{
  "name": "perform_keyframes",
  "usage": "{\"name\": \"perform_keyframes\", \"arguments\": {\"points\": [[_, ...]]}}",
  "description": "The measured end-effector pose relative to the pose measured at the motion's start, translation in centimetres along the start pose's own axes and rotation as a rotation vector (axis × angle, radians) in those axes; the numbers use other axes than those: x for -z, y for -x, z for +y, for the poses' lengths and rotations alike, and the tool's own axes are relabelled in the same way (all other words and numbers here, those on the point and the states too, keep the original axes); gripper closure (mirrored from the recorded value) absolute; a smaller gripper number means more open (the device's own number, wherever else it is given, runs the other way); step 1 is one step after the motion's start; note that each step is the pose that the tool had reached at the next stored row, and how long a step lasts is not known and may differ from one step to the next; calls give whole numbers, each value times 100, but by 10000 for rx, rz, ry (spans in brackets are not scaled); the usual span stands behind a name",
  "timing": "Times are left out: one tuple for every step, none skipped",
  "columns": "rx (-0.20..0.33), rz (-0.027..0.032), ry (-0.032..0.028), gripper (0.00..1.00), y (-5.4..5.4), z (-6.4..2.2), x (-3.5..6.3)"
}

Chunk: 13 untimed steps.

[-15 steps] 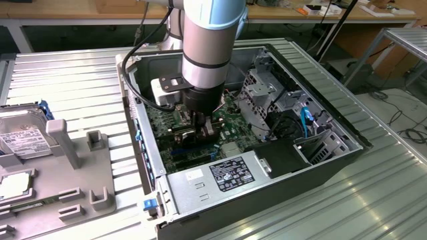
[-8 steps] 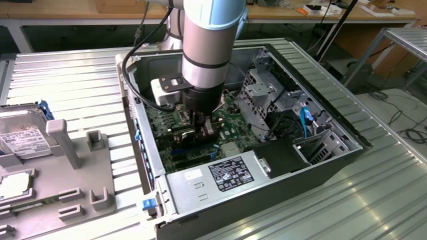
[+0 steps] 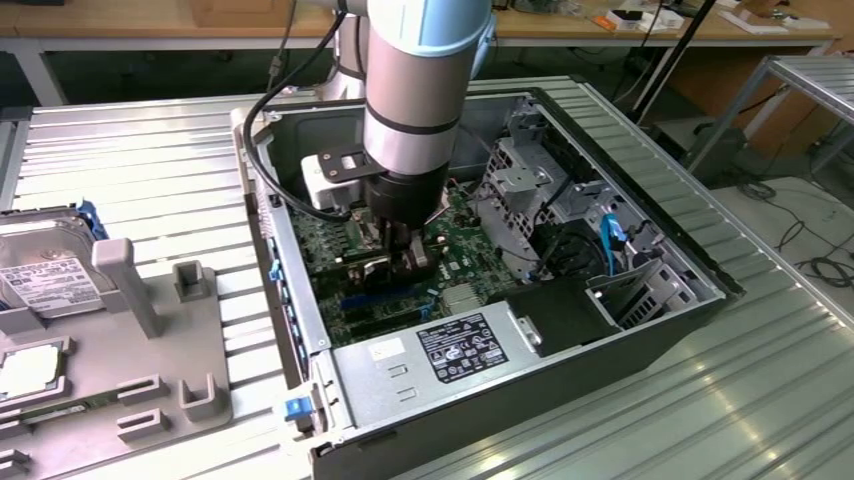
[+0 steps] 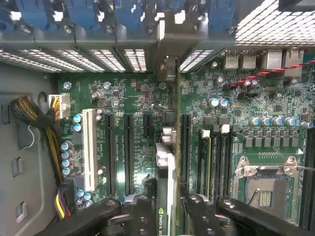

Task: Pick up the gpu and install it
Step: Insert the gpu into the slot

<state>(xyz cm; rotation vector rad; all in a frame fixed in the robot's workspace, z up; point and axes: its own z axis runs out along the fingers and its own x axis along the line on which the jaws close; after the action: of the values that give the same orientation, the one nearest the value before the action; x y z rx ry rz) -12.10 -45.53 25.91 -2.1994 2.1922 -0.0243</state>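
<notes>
Above the green motherboard [image 4: 133,98], the tool [image 4: 165,214] clamps the slim, edge-on gpu [image 4: 170,162].

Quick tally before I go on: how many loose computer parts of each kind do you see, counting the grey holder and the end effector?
Graphics card, gripped in the end effector over the motherboard: 1
Hard drive, on the grey holder: 1
Square silver chip, on the holder: 1
Memory stick, on the holder: 1
Total: 4
</notes>
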Motion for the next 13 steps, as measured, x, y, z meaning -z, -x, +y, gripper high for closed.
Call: {"name": "perform_keyframes", "arguments": {"points": [[1,0,0,73,0,0,0],[2,0,-1,73,0,-1,0],[2,0,0,73,0,-1,0],[2,2,1,73,0,-1,0],[3,15,2,73,-1,-1,-2],[1,37,1,73,-1,-1,-9],[-11,86,2,73,-2,0,-18],[-13,114,3,73,-2,1,-24],[-15,133,4,73,-2,1,-29],[-14,139,5,73,-2,1,-31],[-15,153,4,73,-1,1,-33],[-17,173,30,73,-2,-2,-35],[-18,187,56,73,-2,-5,-36]]}}
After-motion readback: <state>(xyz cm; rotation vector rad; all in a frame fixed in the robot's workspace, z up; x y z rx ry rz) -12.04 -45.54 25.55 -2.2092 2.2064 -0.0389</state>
